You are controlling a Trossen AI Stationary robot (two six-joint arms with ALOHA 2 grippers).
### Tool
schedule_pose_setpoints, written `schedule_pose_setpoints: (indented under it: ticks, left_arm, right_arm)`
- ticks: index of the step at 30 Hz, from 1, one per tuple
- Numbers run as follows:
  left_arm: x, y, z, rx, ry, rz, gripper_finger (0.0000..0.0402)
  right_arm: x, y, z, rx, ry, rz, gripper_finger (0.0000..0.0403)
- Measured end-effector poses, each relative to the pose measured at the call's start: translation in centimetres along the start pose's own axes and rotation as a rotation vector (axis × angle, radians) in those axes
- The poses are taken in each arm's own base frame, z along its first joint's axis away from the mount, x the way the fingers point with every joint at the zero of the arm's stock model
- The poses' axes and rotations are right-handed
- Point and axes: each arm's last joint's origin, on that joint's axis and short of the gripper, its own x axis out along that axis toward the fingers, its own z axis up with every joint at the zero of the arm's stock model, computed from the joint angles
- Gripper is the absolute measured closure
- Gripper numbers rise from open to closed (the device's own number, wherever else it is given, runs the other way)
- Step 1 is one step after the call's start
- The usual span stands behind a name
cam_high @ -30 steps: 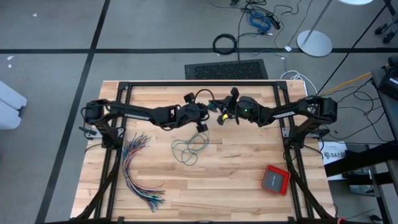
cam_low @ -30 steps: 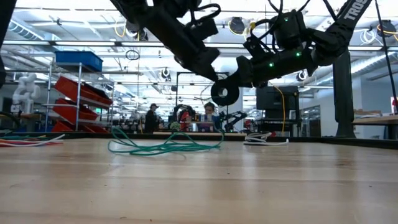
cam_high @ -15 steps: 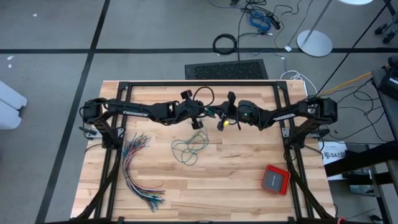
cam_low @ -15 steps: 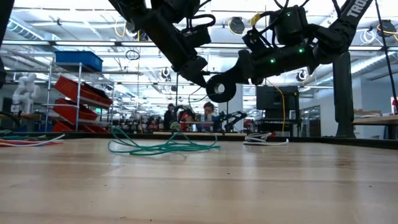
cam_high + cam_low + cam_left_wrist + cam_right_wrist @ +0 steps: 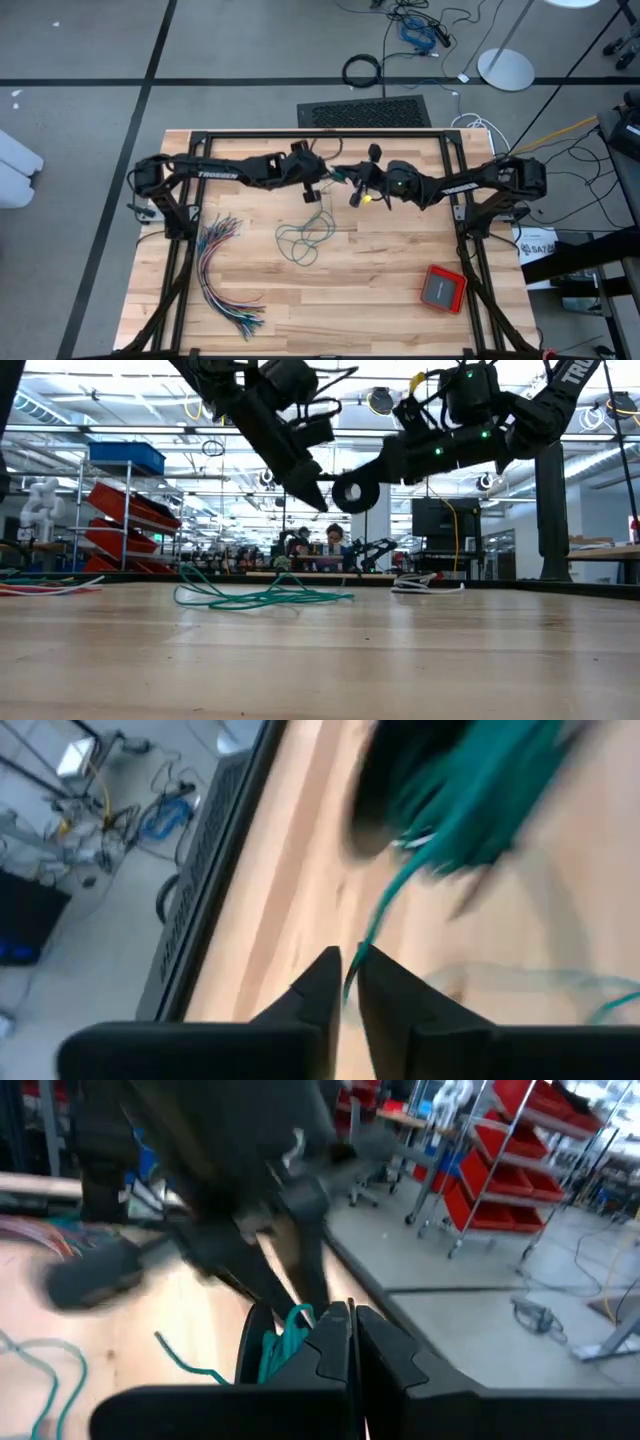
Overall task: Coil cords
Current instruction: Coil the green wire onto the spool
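Both grippers are met mid-air over table, far side.
Teal cord is left loose at centre; right gripper is clamped on a teal bunch; left gripper is nearly closed, w/ teal end between tips.

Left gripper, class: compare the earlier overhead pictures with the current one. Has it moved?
Yes. In the high view the left gripper has moved toward the table's far edge, away from the teal-green cord lying on the wood.
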Motion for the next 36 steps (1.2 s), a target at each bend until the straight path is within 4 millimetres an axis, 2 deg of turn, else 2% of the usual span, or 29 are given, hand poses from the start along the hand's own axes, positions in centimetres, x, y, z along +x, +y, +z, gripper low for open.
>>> schedule_pose_setpoints:
  ticks: [4,9,13,18,25,31,36]
  left_arm:
    - [0.6,1.8,-0.6,-0.018,0.002,-0.014,0.0334]
    - [1.0,3.7,-1.0,-0.067,-0.051,-0.074,0.0329]
    - [1.2,4.4,-0.8,-0.117,-0.107,-0.114,0.0328]
    - [1.4,4.0,-1.2,-0.157,-0.144,-0.13,0.0327]
    - [2.3,1.9,-3.9,-0.296,-0.248,-0.106,0.0327]
    - [2.1,0.8,-5.9,-0.401,-0.383,-0.076,0.0327]
    - [1.9,0.1,-6.1,-0.412,-0.419,-0.094,0.0327]
  right_arm:
    - [-0.5,-0.5,1.1,-0.018,-0.037,-0.006,0.0403]
    - [-1.2,-1.2,2.1,-0.03,-0.043,-0.017,0.0403]
    - [-1.6,-1.6,2.7,-0.044,-0.06,-0.025,0.0403]
    - [-2.1,-2.3,3.3,-0.066,-0.078,-0.057,0.0403]
    - [-2.9,-3.1,4.6,-0.08,-0.124,-0.092,0.0403]
    - [-3.3,-3.4,5.0,-0.092,-0.141,-0.101,0.0403]
    - [-3.3,-3.5,5.1,-0.099,-0.148,-0.107,0.0403]
